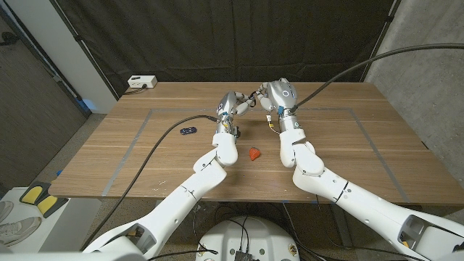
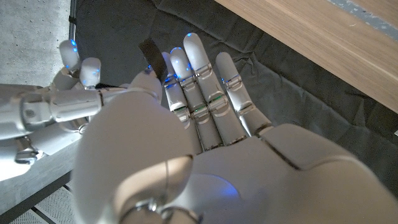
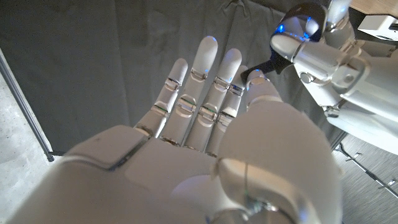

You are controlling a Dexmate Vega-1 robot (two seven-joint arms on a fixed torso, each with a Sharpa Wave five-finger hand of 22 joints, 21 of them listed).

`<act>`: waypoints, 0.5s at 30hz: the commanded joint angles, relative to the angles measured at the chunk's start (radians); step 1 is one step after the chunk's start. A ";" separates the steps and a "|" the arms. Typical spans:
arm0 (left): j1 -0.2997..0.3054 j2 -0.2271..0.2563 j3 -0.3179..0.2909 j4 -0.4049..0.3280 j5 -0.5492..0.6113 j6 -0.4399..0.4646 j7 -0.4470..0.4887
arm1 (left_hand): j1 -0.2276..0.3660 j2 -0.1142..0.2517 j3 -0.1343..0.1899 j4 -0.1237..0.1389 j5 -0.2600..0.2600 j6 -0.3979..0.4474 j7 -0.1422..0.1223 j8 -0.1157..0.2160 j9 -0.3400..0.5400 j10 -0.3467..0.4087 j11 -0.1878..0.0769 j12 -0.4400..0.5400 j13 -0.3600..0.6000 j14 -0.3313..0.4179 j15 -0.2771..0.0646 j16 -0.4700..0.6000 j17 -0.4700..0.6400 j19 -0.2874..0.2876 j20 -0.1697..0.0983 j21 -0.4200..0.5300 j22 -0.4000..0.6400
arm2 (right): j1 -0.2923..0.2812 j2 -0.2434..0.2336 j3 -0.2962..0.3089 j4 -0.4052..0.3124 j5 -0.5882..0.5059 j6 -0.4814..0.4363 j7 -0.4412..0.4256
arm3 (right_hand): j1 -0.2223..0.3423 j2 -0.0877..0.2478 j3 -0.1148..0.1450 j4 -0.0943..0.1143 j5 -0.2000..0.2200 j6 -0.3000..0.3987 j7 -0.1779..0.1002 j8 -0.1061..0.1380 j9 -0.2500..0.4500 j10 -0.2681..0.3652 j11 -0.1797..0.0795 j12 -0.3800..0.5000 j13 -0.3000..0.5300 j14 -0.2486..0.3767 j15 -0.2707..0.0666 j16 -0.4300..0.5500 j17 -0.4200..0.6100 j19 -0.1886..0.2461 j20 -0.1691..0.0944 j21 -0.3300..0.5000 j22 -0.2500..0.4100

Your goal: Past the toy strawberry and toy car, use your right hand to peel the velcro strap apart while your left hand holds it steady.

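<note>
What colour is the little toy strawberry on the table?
Red. The toy strawberry shows best in the head view, lying on the wooden table between the two arms.

We see a red strawberry [image 1: 254, 154], a dark blue car [image 1: 188, 131], white hands [image 1: 233, 107] and a black strap [image 2: 149, 52].
</note>
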 commanded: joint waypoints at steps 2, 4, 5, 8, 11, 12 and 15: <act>-0.008 0.003 0.000 0.013 -0.009 -0.015 -0.004 | 0.005 0.003 0.002 0.006 0.004 0.004 0.005 -0.003 0.003 0.073 -0.066 -0.003 0.005 0.027 -0.034 -0.003 0.004 -0.003 -0.006 0.007 0.001 | 0.013 -0.007 -0.013 0.005 -0.023 -0.003 0.014 | 0.052 0.005 -0.001 -0.028 -0.015 0.068 0.004 0.020 0.002 0.054 -0.004 0.027 0.024 0.048 -0.085 0.012 0.020 0.015 -0.088 0.038 0.008; -0.007 0.005 0.000 0.012 -0.011 -0.018 -0.004 | 0.006 0.004 0.002 0.006 0.004 0.006 0.007 -0.003 0.003 0.074 -0.065 -0.004 0.005 0.027 -0.034 -0.004 0.004 -0.002 -0.006 0.008 0.001 | 0.017 -0.006 -0.017 0.006 -0.026 -0.009 0.030 | 0.067 0.008 -0.001 -0.033 -0.019 0.084 0.006 0.024 0.002 0.065 -0.003 0.034 0.033 0.055 -0.085 0.013 0.021 0.014 -0.095 0.049 0.011; -0.006 0.007 0.000 0.010 -0.011 -0.019 -0.004 | 0.007 0.004 0.003 0.006 0.003 0.006 0.006 -0.004 0.004 0.073 -0.067 -0.005 0.006 0.028 -0.035 -0.004 0.005 -0.002 -0.007 0.009 0.001 | 0.019 -0.005 -0.017 0.010 -0.025 -0.006 0.028 | 0.075 0.009 -0.001 -0.035 -0.021 0.092 0.011 0.026 0.002 0.075 0.002 0.040 0.038 0.061 -0.085 0.016 0.025 0.013 -0.097 0.056 0.013; -0.004 0.010 -0.001 0.005 -0.012 -0.022 -0.005 | 0.006 0.003 0.002 0.007 0.003 0.005 0.008 -0.005 0.004 0.073 -0.067 -0.006 0.007 0.028 -0.034 -0.006 0.006 -0.004 -0.007 0.010 0.001 | 0.027 -0.006 -0.024 0.014 -0.038 -0.013 0.040 | 0.092 0.011 -0.007 -0.036 -0.029 0.107 0.020 0.029 0.007 0.082 0.004 0.050 0.058 0.077 -0.084 0.031 0.047 0.011 -0.112 0.079 0.020; -0.003 0.014 -0.002 0.000 -0.014 -0.022 -0.008 | 0.006 0.003 0.002 0.007 0.002 0.006 0.008 -0.005 0.005 0.073 -0.066 -0.006 0.009 0.029 -0.034 -0.007 0.006 -0.005 -0.007 0.011 0.000 | 0.032 -0.008 -0.027 0.022 -0.041 -0.007 0.039 | 0.097 0.014 -0.015 -0.030 -0.035 0.103 0.025 0.030 0.022 0.071 0.009 0.054 0.079 0.066 -0.083 0.035 0.069 -0.014 -0.131 0.094 0.028; -0.003 0.016 -0.002 -0.004 -0.015 -0.021 -0.013 | 0.006 0.003 0.002 0.007 0.002 0.007 0.008 -0.005 0.005 0.074 -0.066 -0.006 0.009 0.029 -0.033 -0.007 0.006 -0.005 -0.007 0.012 0.000 | 0.032 -0.008 -0.026 0.024 -0.039 -0.002 0.034 | 0.097 0.016 -0.020 -0.027 -0.038 0.097 0.022 0.029 0.030 0.069 0.010 0.058 0.090 0.059 -0.084 0.037 0.081 -0.019 -0.138 0.104 0.033; -0.004 0.026 0.000 -0.015 -0.013 -0.011 -0.032 | 0.008 0.003 0.003 0.007 0.002 0.003 0.005 -0.008 0.006 0.074 -0.068 -0.007 0.010 0.029 -0.034 -0.009 0.007 -0.006 -0.008 0.013 0.000 | 0.033 -0.004 -0.024 0.041 -0.041 0.011 0.000 | 0.099 0.027 -0.033 -0.017 -0.041 0.089 0.021 0.035 0.059 0.059 0.005 0.069 0.127 0.046 -0.084 0.050 0.124 -0.027 -0.145 0.137 0.047</act>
